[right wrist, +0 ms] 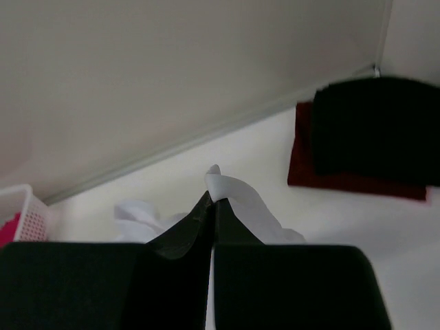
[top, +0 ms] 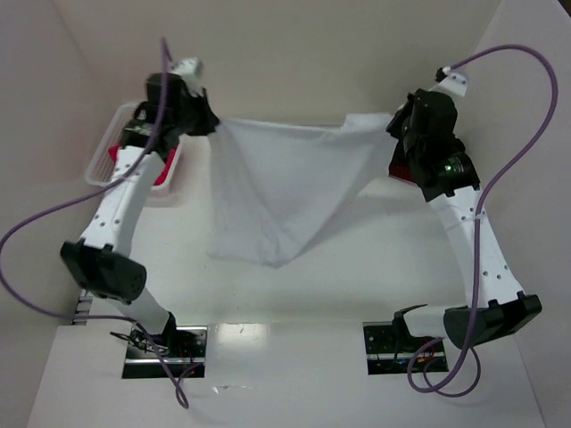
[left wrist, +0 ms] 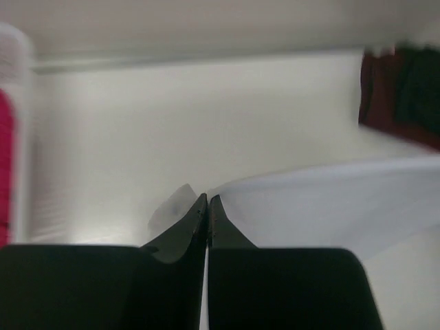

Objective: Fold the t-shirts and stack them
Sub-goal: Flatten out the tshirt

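Observation:
The white t-shirt (top: 285,187) hangs stretched between both grippers above the table, its lower point resting on the tabletop. My left gripper (top: 214,125) is shut on its left top corner; in the left wrist view the black jaws (left wrist: 207,198) are pressed together with white cloth (left wrist: 330,206) running off to the right. My right gripper (top: 393,123) is shut on the right top corner, and a fold of the cloth (right wrist: 234,189) pokes out above its tips (right wrist: 213,199). A folded black t-shirt (right wrist: 371,130) lies on a folded dark red one (right wrist: 344,182) at the back right.
A white lattice basket (top: 100,165) stands at the back left, with the pink t-shirt (top: 167,174) in it. The dark red shirt (top: 398,171) lies right behind the right arm. White walls close in the table on three sides.

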Robot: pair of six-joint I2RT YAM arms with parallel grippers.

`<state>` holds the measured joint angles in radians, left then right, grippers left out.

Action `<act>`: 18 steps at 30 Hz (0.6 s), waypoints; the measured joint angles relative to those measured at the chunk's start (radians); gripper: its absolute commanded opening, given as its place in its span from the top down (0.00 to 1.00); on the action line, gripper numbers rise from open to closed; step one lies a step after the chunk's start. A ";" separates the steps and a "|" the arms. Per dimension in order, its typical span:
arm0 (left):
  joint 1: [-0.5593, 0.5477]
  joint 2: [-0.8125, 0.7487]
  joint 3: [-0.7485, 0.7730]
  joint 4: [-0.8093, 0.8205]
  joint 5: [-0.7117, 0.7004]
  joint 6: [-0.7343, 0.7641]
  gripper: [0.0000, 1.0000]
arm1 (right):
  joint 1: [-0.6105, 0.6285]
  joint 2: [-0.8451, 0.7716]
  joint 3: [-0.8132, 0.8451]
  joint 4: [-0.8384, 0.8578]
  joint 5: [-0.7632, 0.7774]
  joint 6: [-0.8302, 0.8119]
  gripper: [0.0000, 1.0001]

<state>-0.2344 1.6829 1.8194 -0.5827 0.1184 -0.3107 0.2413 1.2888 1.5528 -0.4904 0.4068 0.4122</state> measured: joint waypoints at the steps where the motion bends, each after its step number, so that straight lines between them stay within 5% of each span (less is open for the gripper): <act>1: 0.031 -0.045 0.029 0.001 -0.024 0.002 1.00 | 0.000 0.011 0.036 0.006 0.004 -0.016 1.00; 10: 0.055 -0.264 0.193 -0.007 -0.161 0.027 1.00 | -0.002 0.043 0.314 0.102 0.027 -0.132 1.00; 18: 0.055 -0.429 0.099 -0.026 -0.183 0.040 1.00 | -0.002 -0.092 0.319 0.104 -0.080 -0.150 1.00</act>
<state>-0.1795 1.2537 1.9186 -0.6083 -0.0647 -0.2703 0.2394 1.1965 1.8721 -0.3862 0.3264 0.2626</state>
